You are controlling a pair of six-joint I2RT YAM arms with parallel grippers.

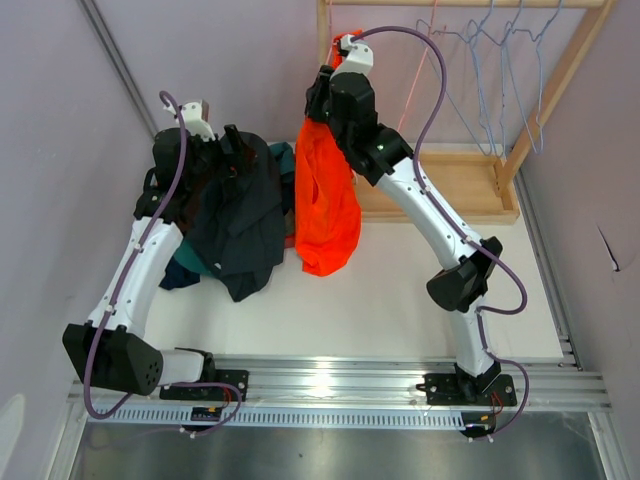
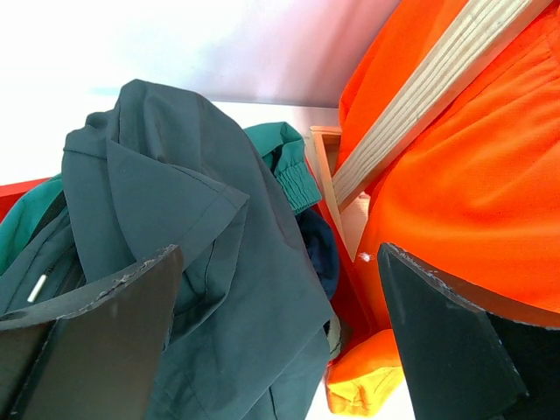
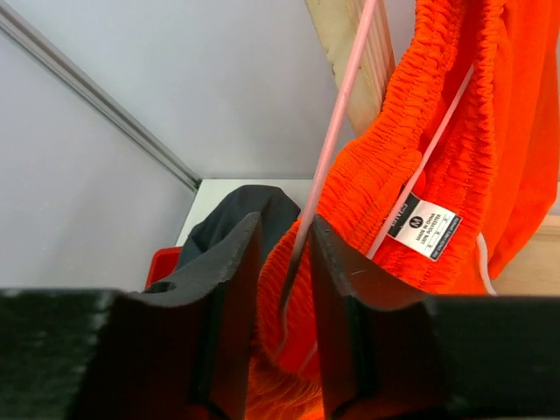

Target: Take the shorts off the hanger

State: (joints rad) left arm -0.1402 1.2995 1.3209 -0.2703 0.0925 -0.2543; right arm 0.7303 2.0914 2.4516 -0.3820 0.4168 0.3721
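The bright orange shorts hang by their waistband from a pink wire hanger in front of the wooden rack post. My right gripper is up at the waistband, its jaws nearly closed around the hanger wire. The charcoal grey shorts lie draped over the pile. My left gripper is open above them, with the orange shorts to its right. Teal green shorts and navy shorts lie behind. The olive shorts are barely visible.
A wooden rack with a flat base stands at the back right. Several empty blue wire hangers hang from its rail. A red bin edge shows under the pile. Walls close in on both sides.
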